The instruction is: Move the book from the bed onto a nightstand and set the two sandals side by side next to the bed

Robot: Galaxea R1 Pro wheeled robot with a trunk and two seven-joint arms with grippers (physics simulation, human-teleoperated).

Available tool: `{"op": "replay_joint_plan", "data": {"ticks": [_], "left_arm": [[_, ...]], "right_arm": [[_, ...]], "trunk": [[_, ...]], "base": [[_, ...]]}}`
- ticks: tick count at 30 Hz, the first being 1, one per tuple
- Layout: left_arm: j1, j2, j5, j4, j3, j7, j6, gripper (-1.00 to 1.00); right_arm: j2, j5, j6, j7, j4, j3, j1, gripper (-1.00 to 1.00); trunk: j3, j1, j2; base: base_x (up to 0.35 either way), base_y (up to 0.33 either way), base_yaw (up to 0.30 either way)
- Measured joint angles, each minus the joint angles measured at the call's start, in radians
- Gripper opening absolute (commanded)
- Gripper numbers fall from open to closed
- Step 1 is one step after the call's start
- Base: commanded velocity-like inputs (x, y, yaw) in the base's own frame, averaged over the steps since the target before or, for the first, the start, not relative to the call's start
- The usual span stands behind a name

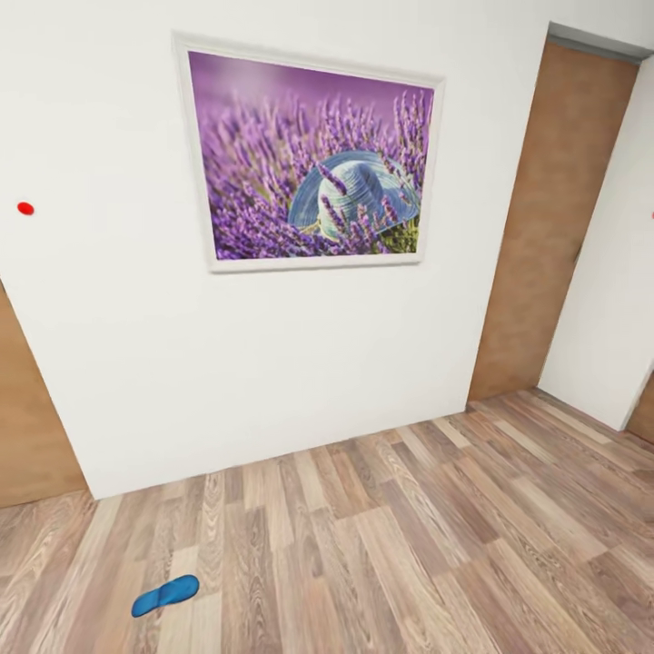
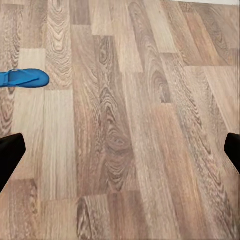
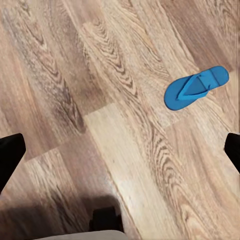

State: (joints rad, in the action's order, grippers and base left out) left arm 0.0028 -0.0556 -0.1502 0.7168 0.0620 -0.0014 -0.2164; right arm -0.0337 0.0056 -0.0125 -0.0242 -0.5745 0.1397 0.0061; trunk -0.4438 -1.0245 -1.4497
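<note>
- On the plank floor [image 1: 391, 536], low at the head view's left, one blue sandal [image 1: 165, 595] lies flat, well out from the white wall [image 1: 136, 363].
- Left gripper [image 2: 120, 150]: both dark fingertips [image 2: 10, 155] sit at the picture's far edges with bare planks between, so it is spread wide and carrying nothing. A sandal [image 2: 22, 78] shows in this view, strap up, well off the line between the fingers.
- Right gripper [image 3: 120, 150]: also spread wide, empty. A sandal [image 3: 196, 88] lies near, strap up, likewise off the fingers' line.
- Whether the two wrist views show one sandal or two cannot be told.
- Step in hand, as a judgement: fetching a sandal. To do it well, the base should turn toward the sandal and close in until it sits squarely between one gripper's fingers; then the arm comes down and pinches across the sole's edge or at the strap, since a thin flat sole gives little to catch.
- Count: one sandal in the head view; one framed lavender picture [image 1: 309, 159]; brown doors [image 1: 554, 227] at both sides; two red dots, one on the wall [image 1: 25, 208], one at the right edge.
</note>
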Motion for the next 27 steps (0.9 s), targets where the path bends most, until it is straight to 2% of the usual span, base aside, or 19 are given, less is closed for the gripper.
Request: {"op": "replay_joint_plan", "data": {"ticks": [27], "left_arm": [[0.0,0.0,0.0,0.0,0.0,0.0,0.0,1.0]], "right_arm": [[-0.002,0.0,0.0,-0.001,0.0,0.001,0.0,1.0]], "trunk": [[0.023,0.0,0.0]], "base": [[0.02,0.0,-0.278]]}}
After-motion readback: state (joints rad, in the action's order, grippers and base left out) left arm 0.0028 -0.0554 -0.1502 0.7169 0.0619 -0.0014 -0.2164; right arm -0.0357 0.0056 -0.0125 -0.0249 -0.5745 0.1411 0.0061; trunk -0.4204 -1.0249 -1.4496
